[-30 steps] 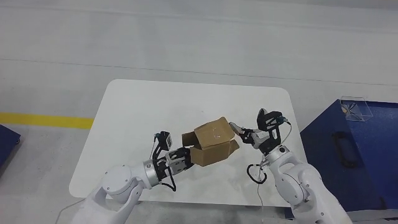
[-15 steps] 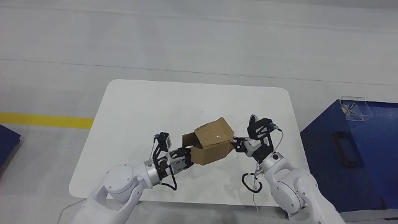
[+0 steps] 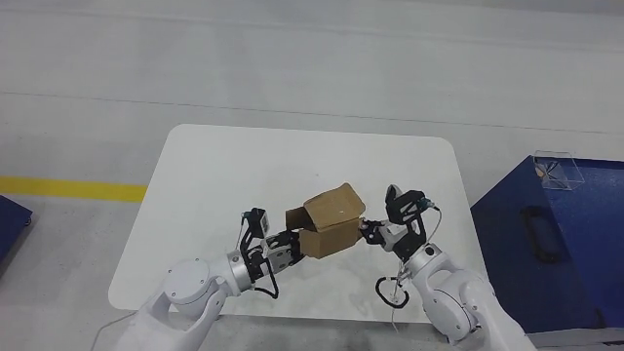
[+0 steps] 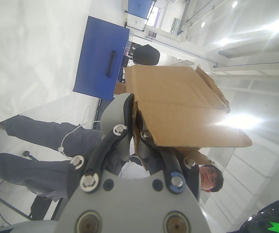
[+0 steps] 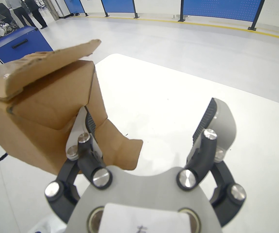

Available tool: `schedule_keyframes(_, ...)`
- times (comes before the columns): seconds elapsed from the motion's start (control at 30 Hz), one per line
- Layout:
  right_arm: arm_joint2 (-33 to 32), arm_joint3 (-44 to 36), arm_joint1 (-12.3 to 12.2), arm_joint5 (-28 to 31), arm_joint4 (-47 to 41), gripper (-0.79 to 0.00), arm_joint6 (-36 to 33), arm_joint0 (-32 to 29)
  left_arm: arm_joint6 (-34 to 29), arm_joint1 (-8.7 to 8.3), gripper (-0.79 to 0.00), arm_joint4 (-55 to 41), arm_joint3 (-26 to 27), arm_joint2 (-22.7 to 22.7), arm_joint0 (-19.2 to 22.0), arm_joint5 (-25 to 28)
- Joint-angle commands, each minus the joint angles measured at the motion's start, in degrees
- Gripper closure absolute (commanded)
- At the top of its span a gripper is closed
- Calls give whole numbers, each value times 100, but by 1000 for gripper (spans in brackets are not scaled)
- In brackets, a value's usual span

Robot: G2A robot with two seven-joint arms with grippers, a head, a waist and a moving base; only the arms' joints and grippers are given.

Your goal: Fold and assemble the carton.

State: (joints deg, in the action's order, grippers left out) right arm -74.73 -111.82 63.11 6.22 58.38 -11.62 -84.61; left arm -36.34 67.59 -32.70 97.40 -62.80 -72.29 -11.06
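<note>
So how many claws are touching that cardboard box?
2. The left gripper is shut on a flap at one end of the carton; the right gripper is open, one finger against the other end.

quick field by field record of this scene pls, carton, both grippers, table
carton: brown cardboard, partly folded, flaps loose, over the robot's side of the table
left gripper: jaws shut on a carton flap
right gripper: jaws open, one finger against a flap on the carton's other side
table: white, rounded corners
task state: carton not yet assembled
</note>
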Motion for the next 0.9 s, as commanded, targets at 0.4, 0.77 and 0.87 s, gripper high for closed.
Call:
schedule_keyframes(0.4,-459,846,-7,947,-2032,-785,-1064,-81,-249,8,0,-332,-79,-110,27,64)
schedule_keyframes(0.77,-953,868,-62,1637,-4231,-785,-1923,27,-314,30,0,-282,-130,16,92,12)
schedule_keyframes(0.87,-932,836,-63,1602,-4186,-785,-1903,49,-338,33,0,-244,-130,43,101,16)
